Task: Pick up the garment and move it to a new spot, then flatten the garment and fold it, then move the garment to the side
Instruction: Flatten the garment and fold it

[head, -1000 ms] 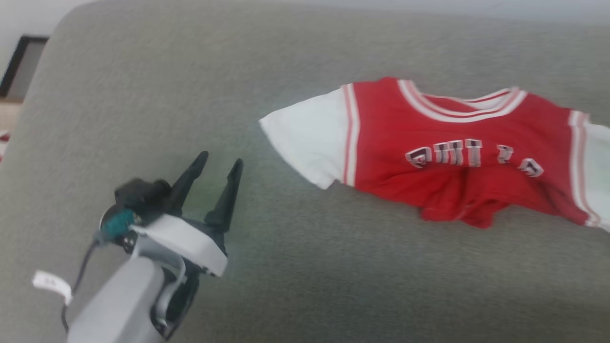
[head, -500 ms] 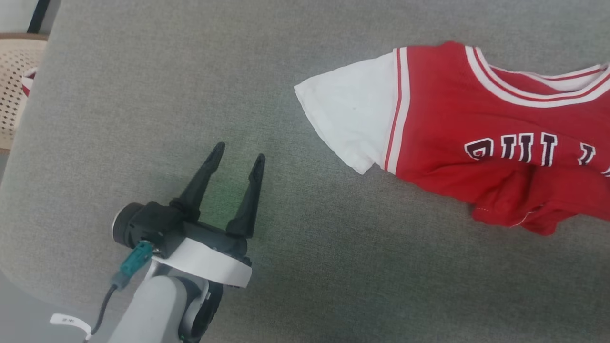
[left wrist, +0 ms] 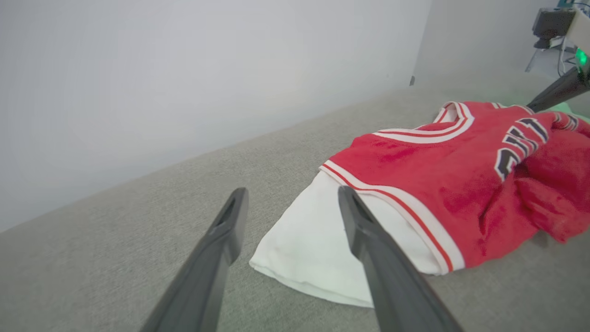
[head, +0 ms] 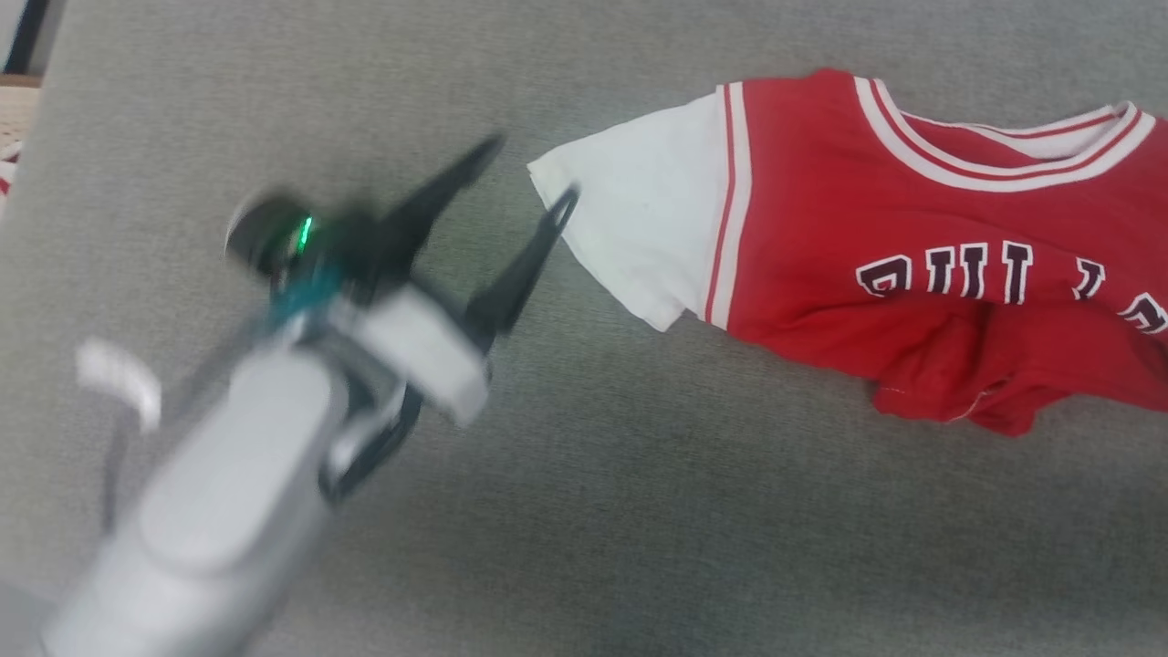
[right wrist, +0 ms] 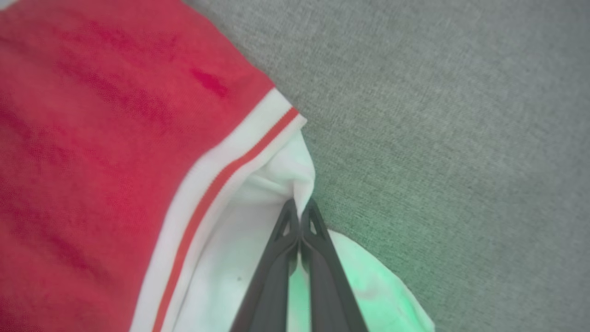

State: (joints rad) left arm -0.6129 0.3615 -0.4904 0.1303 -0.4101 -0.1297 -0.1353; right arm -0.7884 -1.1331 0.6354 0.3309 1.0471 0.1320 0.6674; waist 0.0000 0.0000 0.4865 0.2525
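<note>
- the left gripper (head: pixel 536 167) stands wide open, its two dark fingers spread with nothing between them. it is blurred in the head view, at the end of a pale forearm (head: pixel 210 511) that comes in from the lower left.
- its fingertips are just beside the outer edge of the garment's white sleeve (head: pixel 639 228). in the left wrist view the left gripper (left wrist: pixel 292 193) frames the corner of that white sleeve (left wrist: pixel 313 249), one finger over the grey surface and the other over the white cloth. whether either finger touches the cloth, i cannot tell.
- the right gripper (right wrist: pixel 300 205) is closed tight, fingers pressed together, with a small peak of the other sleeve (right wrist: pixel 221 267) pinched at its tips. a green glow falls on the cloth beside it.
- the garment (head: pixel 867 210) lies on the grey fabric surface (head: pixel 639 511), in the upper right of the head view. its striped collar is toward the far side and its dark lettering runs across the chest.
- its lower part is bunched into folds below the lettering.
- in the left wrist view the garment (left wrist: pixel 438 175) sits to the right, with a pale wall (left wrist: pixel 138 92) behind the surface.
</note>
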